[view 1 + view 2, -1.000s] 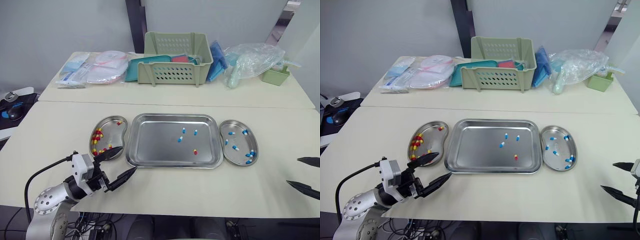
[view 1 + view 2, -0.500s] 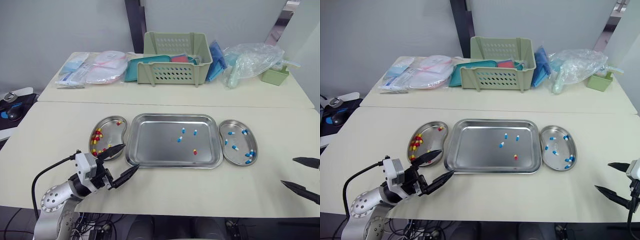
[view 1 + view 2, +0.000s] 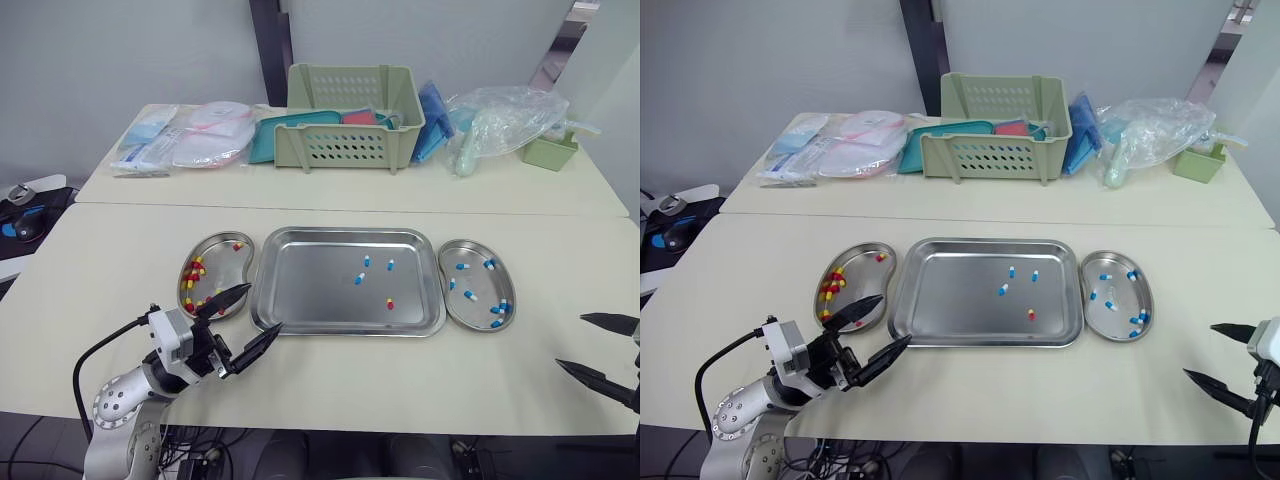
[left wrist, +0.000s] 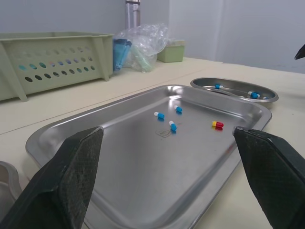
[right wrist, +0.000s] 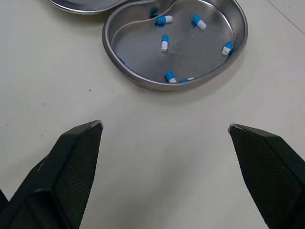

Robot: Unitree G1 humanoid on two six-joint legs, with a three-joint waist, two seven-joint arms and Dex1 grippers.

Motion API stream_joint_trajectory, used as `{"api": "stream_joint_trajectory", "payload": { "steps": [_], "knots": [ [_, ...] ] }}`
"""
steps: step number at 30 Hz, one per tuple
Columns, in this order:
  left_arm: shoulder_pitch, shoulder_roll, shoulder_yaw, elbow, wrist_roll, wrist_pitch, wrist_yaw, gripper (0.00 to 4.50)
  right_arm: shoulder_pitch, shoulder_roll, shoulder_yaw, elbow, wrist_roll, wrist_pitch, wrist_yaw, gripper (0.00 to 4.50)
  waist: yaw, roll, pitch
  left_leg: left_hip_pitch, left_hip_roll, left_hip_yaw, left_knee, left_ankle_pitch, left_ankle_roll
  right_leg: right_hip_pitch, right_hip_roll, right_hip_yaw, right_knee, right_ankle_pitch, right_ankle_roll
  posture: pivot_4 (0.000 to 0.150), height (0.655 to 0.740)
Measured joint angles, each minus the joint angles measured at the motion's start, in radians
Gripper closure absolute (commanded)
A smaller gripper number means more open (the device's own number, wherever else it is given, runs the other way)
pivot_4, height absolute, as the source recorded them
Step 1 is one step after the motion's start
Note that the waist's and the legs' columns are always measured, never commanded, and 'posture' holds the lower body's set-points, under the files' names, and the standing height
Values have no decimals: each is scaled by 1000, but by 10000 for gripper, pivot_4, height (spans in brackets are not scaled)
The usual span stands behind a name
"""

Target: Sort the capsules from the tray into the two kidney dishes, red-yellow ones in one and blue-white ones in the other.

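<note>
The steel tray [image 3: 310, 290] lies mid-table holding three blue-white capsules [image 3: 367, 261] and one red-yellow capsule [image 3: 390, 303]. To its left, a kidney dish [image 3: 213, 238] holds several red-yellow capsules [image 3: 193, 273]. To its right, a second kidney dish [image 3: 478, 312] holds several blue-white capsules [image 3: 497, 310]. My left gripper [image 3: 264, 308] hovers open and holds nothing, at the tray's near left corner, one finger over the left dish's near end. My right gripper [image 3: 570, 340] is open with nothing between its fingers, near the table's front right, short of the right dish [image 5: 138, 78].
At the back stand a green slotted basket [image 3: 350, 115], packaged supplies [image 3: 190, 135], a clear plastic bag [image 3: 500, 115] and a small green box [image 3: 552, 152]. Bare tabletop lies between the tray and the front edge.
Both grippers have crept slightly inward: the left a little toward the tray, the right a little to the left. Both stay open; capsules unmoved.
</note>
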Motion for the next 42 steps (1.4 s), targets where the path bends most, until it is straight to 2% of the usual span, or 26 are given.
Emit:
{"api": "stream_joint_trajectory", "payload": {
  "steps": [10,17,19,22,26,33,39,42],
  "knots": [
    [-3,1,-8,23,-1,-5,-24,0,-12,8,-2,-43,30,24,-19,390,0,0,0,0,0,0,0,0,0,0,0,0,0,0,0,1500,7400],
    [-3,7,-10,49,-1,-6,-51,0,-124,-33,21,-243,153,178,-86,390,-1,1,0,0,0,-1,0,0,0,0,0,-1,0,0,0,1500,7400],
    [1,9,-10,50,-1,-6,-58,0,-165,-44,83,-324,190,244,-140,390,1,0,0,-1,0,-2,0,0,0,0,0,-1,0,0,0,1500,7400],
    [0,11,-11,50,-1,-6,-63,0,-279,-31,257,-448,249,364,-270,390,0,0,0,-2,0,-3,0,0,0,0,0,-2,0,0,0,1500,7400],
    [0,10,-12,48,-2,-5,-61,0,-441,39,478,-476,252,443,-410,390,0,-1,0,-2,0,-3,1,0,0,-1,0,-3,0,0,0,1500,7400],
    [16,9,-13,40,-2,-5,-57,0,-636,149,803,-369,92,458,-542,23340,-1,0,0,-3,0,-4,0,0,0,-2,0,-3,0,0,0,1500,7400],
    [19,9,-12,33,-4,-4,-42,0,-757,250,979,-247,-44,448,-602,23340,-1,0,0,-3,0,-5,0,0,0,-4,0,-3,0,0,0,1500,7400],
    [17,10,-13,26,-5,-4,-41,0,-834,343,1049,-176,-108,462,-657,23340,-3,0,0,-3,0,-6,0,0,0,-4,0,-3,1,0,0,1500,7400]
  ]
}}
